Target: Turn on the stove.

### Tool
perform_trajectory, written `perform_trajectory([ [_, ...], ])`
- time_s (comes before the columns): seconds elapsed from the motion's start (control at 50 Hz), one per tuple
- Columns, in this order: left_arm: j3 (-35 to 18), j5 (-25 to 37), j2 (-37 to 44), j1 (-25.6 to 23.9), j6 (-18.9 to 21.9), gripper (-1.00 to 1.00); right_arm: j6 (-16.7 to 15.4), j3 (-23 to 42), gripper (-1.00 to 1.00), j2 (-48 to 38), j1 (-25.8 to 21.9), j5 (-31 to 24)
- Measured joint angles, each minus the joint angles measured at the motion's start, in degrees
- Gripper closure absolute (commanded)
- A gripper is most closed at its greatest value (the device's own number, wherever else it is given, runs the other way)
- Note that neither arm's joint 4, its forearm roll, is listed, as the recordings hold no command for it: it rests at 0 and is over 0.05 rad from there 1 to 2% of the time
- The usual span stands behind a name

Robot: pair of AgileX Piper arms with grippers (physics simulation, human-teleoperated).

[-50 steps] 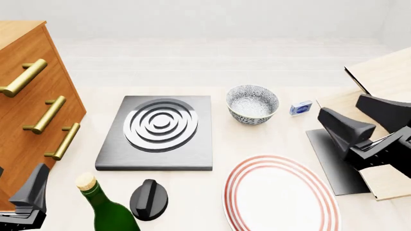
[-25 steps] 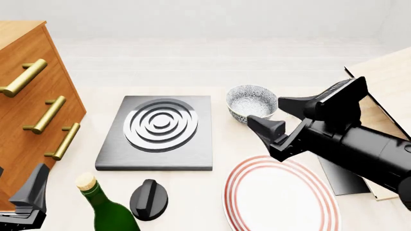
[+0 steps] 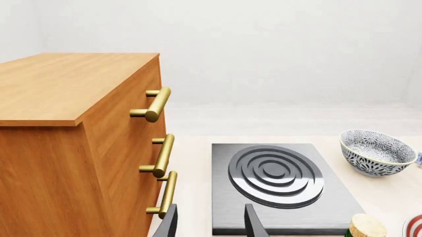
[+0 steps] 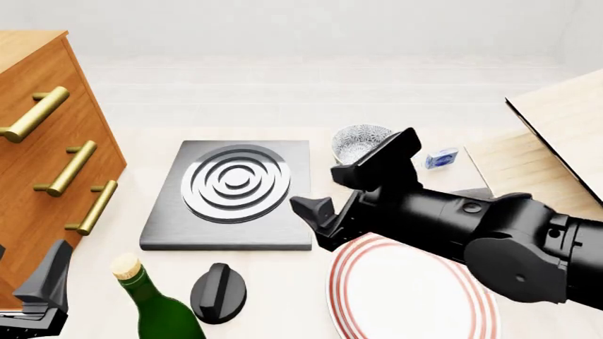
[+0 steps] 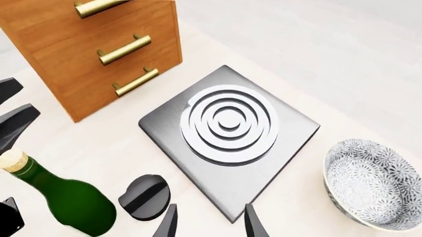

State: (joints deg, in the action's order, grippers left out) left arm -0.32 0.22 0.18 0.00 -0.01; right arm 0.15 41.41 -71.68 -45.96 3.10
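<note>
The stove [image 4: 229, 205] looks like matt dark-grey brushed metal, its burner rings [image 4: 236, 182] polished silver. The knob [image 4: 219, 292] is matt black plastic. The cabinet [image 4: 42, 141] is grained wood with satin brass handles; the bottle [image 4: 155, 304] is glossy green glass.

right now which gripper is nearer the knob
Right. The right gripper hovers open beyond the knob, over the stove's near right corner; the left gripper sits farther off by the drawers.

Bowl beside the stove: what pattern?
Bowl: dense dark speckled print on white; right wrist view shows it best.
</note>
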Motion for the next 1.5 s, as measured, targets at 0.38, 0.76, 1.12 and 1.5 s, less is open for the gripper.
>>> perform_trajectory([
  [0.38, 0.0, 0.0, 0.0, 0.0, 0.0, -1.0, 0.35, 5.9, -1.0, -10.94, -5.65, -0.44],
  [0.76, 0.0, 0.0, 0.0, 0.0, 0.0, -1.0, 0.14, 7.67, -1.0, -18.21, -7.82, 1.07],
  [1.12, 0.0, 0.0, 0.0, 0.0, 0.0, -1.0, 2.21, 7.56, -1.0, -22.48, -9.45, 4.03],
  [1.5, 0.0, 0.0, 0.0, 0.0, 0.0, -1.0, 3.63, 6.91, -1.0, -27.71, -11.49, 8.01],
])
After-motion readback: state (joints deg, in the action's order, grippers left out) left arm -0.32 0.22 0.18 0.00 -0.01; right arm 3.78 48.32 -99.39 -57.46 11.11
